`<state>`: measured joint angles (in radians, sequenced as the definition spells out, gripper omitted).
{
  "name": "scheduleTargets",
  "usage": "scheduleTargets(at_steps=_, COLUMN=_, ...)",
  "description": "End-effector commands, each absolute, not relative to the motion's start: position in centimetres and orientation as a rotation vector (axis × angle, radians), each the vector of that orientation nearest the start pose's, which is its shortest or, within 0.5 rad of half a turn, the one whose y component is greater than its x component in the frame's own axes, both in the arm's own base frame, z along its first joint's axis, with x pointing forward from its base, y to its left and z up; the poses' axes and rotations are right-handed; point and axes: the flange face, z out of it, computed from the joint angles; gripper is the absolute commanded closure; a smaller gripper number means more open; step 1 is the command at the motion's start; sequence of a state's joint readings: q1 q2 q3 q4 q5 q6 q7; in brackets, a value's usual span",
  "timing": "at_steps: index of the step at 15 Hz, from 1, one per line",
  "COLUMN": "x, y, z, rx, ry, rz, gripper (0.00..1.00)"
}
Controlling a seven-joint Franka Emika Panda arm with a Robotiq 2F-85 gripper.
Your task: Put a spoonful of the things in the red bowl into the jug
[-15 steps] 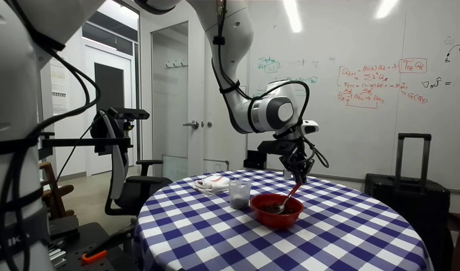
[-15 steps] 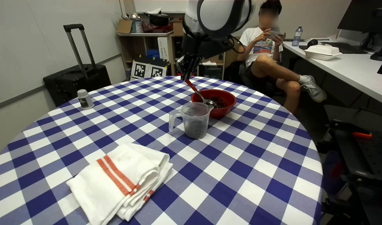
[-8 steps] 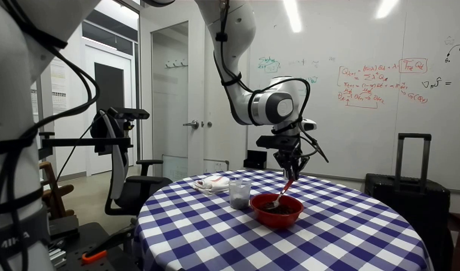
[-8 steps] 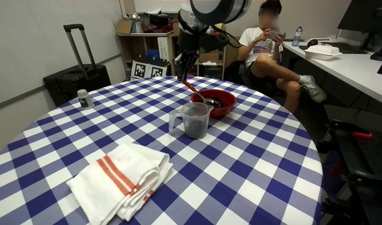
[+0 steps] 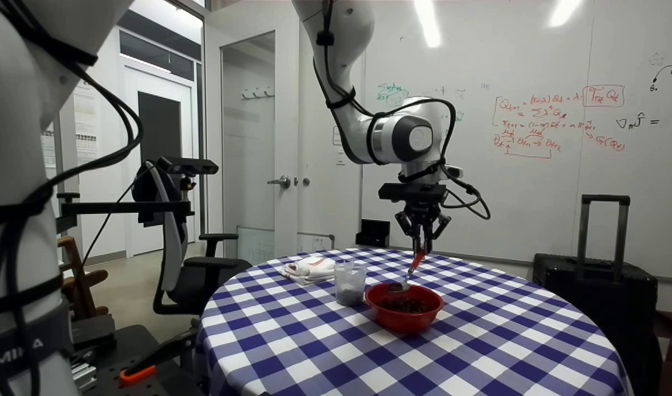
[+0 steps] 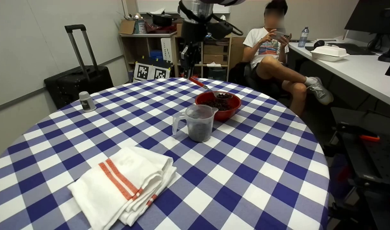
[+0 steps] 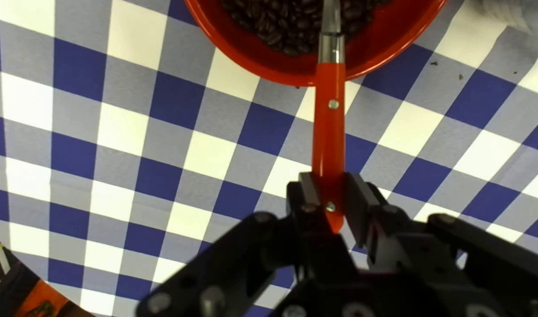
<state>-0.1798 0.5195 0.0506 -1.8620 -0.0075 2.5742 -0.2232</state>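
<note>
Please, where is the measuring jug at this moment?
In an exterior view, the jug stands on the checkered tablecloth near the picture's centre, just in front of the red bowl, with the folded towel to its lower left.

A folded towel and a container sit apart on the table; beyond, a suitcase; a seated person holds a phone.

- In an exterior view, we find the towel toward the near edge of the tabletop.
- Container: by the left edge.
- Jug: behind the towel, to its right.
- Bowl: just behind the jug, toward the far edge; beans inside, spoon above.
</note>
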Motion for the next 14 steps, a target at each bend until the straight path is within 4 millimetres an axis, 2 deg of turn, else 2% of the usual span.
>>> scheduleTargets(at_steps=1, x=65.3, y=-7.4, z=29.2, rx=-3.124, ry=-0.295, rz=-0.259, gripper=0.95)
scheduleTargets(at_steps=7, x=65.1, y=-2.9, z=33.0, rx=-3.117, ry=-0.443, rz=-0.270, gripper=0.95)
scheduleTargets(at_steps=10, x=65.5, y=-0.6, z=33.7, rx=-3.096, ry=-0.475, rz=-0.298, gripper=0.95)
scheduleTargets(at_steps=14, x=66.1, y=1.0, z=33.7, rx=-3.085, ry=-0.467, rz=-0.309, gripper=0.95)
